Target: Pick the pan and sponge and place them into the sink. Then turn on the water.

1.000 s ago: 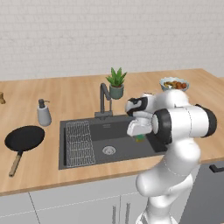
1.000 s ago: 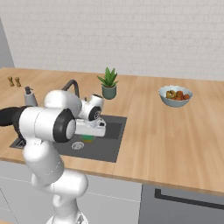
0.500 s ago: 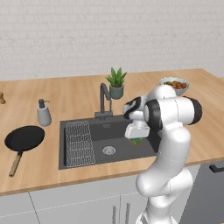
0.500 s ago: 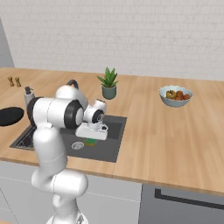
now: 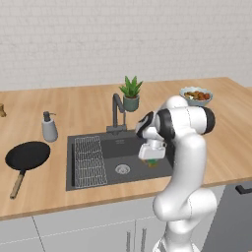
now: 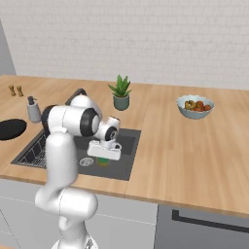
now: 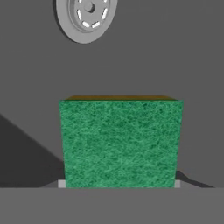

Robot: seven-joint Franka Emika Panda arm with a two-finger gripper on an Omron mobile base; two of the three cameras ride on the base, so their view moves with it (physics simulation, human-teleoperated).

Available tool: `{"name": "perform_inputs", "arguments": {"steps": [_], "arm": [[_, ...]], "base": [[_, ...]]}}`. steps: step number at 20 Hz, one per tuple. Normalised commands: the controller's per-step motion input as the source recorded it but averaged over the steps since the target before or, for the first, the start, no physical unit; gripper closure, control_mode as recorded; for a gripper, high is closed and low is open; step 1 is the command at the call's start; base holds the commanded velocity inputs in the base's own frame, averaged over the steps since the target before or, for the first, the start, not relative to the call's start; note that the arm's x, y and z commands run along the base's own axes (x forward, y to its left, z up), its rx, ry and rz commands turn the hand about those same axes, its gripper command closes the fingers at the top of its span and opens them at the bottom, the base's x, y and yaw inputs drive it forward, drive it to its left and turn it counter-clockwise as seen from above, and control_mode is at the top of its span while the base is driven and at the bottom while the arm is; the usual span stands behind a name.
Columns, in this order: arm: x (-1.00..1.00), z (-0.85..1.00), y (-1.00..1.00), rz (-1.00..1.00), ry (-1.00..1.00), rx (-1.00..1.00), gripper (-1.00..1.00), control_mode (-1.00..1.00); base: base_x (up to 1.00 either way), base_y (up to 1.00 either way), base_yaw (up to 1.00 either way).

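Lower than a moment earlier, the gripper (image 5: pixel 152 160) hung inside the sink (image 5: pixel 93 140), clamped on the green sponge (image 7: pixel 120 142), whose lower edge met the grey gripper in the hand view. Beside it sat the drain (image 7: pixel 86 16); the pan (image 5: pixel 27 156) rested on the counter (image 5: pixel 74 106).

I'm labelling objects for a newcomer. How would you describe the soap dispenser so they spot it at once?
Start at the sink sunk in the wooden counter. On the counter just past its far left corner stands the soap dispenser. It is a small grey pump bottle, upright, unlike the flat black pan nearer the front.
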Motion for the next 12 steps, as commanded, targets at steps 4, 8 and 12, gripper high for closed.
{"name": "perform_inputs", "arguments": {"steps": [4, 8, 12], "arm": [[0.19, -0.40, 0.00, 0.00, 0.03, -0.02, 1.00, -1.00], [0.19, -0.41, 0.00, 0.00, 0.02, -0.02, 1.00, -1.00], [0.21, -0.42, 0.00, 0.00, 0.02, -0.01, 1.00, -1.00]], "base": [[0.00, 0.00, 0.00], [0.00, 0.00, 0.00], [0.00, 0.00, 0.00]]}}
